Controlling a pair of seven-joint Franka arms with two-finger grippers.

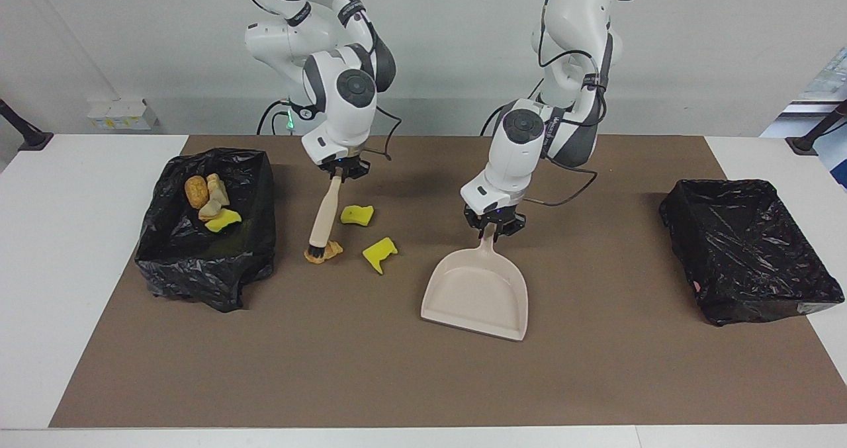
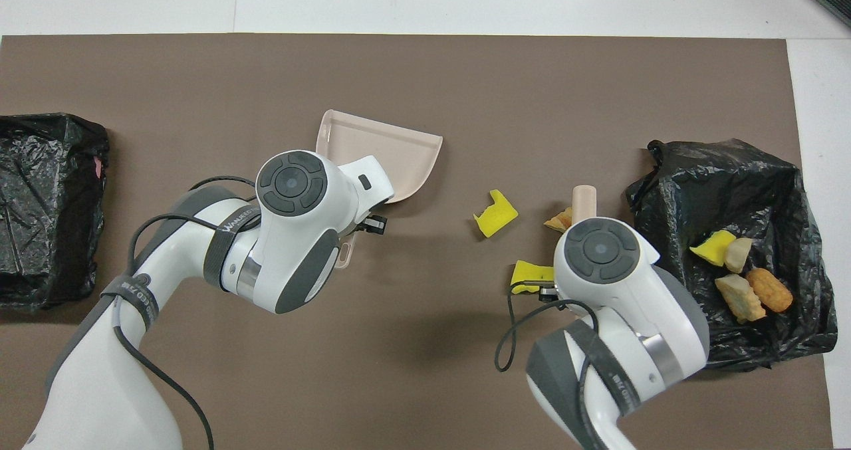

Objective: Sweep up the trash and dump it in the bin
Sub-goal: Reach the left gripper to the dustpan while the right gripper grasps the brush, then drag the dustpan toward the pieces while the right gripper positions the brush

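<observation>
Nearest the robots, the right gripper [image 1: 342, 169] is clamped on the handle of a beige brush [image 1: 325, 220], whose bristles hover above a croissant-like scrap [image 1: 329, 250]. One yellow sponge piece [image 1: 357, 214] lies beside the brush; a second yellow sponge piece [image 1: 380, 252] lies farther out. Four scraps [image 1: 210, 202] lie in the black-lined bin [image 1: 198, 269] at the right arm's end. The left gripper [image 1: 493, 225] is closed on the dustpan [image 1: 475, 293] handle; the pan extends farthest out.
</observation>
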